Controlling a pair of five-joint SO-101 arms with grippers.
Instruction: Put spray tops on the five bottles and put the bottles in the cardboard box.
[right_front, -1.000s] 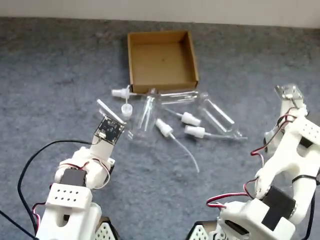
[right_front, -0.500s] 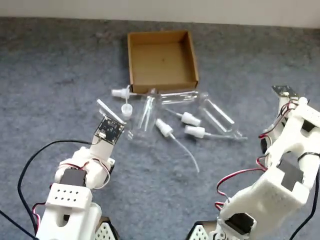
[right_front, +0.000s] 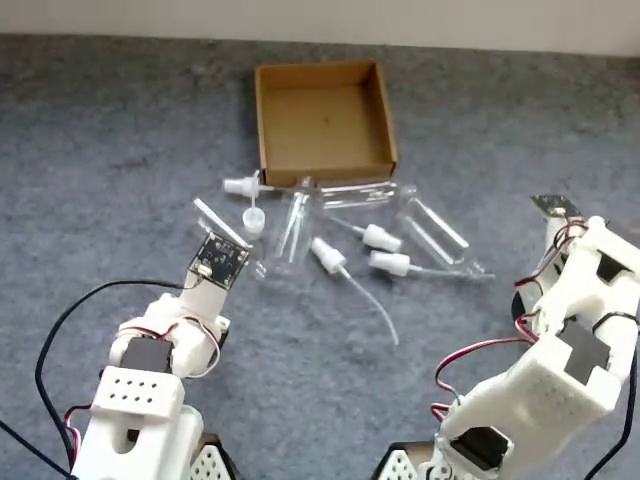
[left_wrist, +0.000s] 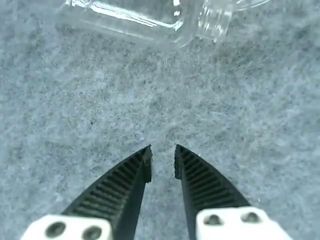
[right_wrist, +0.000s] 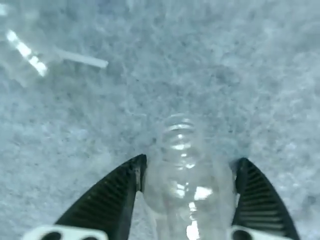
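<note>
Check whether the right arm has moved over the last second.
Yes: in the high view the white right arm has shifted down to the carpet.

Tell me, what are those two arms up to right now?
Left gripper slightly open, empty, over carpet. Right gripper open around an uncapped bottle. Spray tops loose by cardboard box; nothing blocking.

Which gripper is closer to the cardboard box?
Left. The left gripper sits by the loose bottles in front of the cardboard box; the right gripper, open around a bottle, is farther off sideways.

loc: indoor rm, maybe office | cue: grey carpet (right_front: 120, 150), pale wall (right_front: 320, 18)
</note>
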